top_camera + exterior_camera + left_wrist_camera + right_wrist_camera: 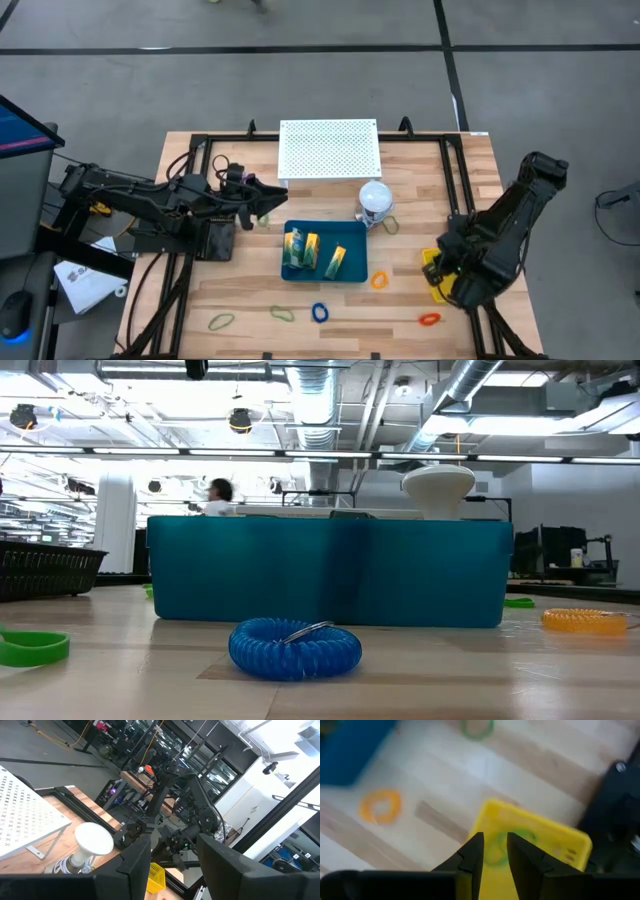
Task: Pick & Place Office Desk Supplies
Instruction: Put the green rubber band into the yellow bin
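Right tool (493, 851): hovering over yellow basket (535, 845) at right edge of surface (250, 300); fingers slightly apart, gripping nothing.
Left tool (172, 862): waiting left of blue tray (325, 276); fingers apart, empty.
Packets (300, 248): lying inside tray.
Loops: orange loop (379, 280), blue loop (319, 312), red loop (429, 319), green loop (220, 321) lying scattered along front of surface.

Left arm (150, 200): dark, boxy links — black cables looped along it, a small yellow tag near the base.
Left tool (172, 865): two broad black fingers, flat-faced, angular edges.
Right arm (515, 225): dark, chunky rounded joints — matt black housing.
Right tool (494, 857): two black fingers, tapered to pointed tips, a narrow gap between.
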Motion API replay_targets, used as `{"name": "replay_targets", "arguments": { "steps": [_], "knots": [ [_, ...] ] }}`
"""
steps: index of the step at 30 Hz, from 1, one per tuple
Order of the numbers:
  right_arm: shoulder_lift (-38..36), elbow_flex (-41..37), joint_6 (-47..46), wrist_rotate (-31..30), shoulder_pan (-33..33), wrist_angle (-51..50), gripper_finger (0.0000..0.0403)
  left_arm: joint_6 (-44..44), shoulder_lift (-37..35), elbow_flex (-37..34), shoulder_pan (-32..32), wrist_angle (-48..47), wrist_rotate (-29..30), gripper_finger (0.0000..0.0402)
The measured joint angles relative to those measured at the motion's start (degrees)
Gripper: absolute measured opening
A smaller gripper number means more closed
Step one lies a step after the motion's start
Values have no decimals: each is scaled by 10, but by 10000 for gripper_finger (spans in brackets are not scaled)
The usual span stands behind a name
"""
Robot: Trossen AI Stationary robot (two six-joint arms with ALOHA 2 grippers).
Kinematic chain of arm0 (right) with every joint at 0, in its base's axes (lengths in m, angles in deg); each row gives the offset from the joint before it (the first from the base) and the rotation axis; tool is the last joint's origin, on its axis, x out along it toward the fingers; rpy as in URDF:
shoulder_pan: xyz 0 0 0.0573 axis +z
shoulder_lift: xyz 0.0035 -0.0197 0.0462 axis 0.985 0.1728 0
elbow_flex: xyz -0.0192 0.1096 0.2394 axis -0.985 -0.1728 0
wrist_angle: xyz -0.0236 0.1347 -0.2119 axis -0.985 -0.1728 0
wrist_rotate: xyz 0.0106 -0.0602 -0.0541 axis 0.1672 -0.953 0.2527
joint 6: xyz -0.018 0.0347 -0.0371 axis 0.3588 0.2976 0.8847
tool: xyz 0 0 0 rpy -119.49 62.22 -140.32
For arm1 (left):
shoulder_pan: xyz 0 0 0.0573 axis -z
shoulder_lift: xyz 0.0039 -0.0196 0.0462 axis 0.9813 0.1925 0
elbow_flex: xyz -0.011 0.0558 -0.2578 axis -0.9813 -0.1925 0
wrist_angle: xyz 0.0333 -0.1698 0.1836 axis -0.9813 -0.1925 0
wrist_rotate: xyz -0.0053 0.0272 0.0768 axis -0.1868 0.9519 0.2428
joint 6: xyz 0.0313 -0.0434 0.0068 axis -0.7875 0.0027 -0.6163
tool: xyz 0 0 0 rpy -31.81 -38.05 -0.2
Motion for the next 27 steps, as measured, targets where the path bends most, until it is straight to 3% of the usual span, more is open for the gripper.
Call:
{"name": "replay_targets", "arguments": {
  "steps": [6,11,21,27],
  "knots": [
    [-58,0,10,-101,-73,6,83,0,0,0,0,0,2,155],
    [-123,-27,118,-164,-118,54,83,-1,0,0,0,0,6,155],
    [-328,-270,267,-261,-135,399,83,-2,0,0,0,3,11,155],
    [-383,-333,309,-257,-171,458,83,-5,0,0,0,10,30,155]
  ]
}}
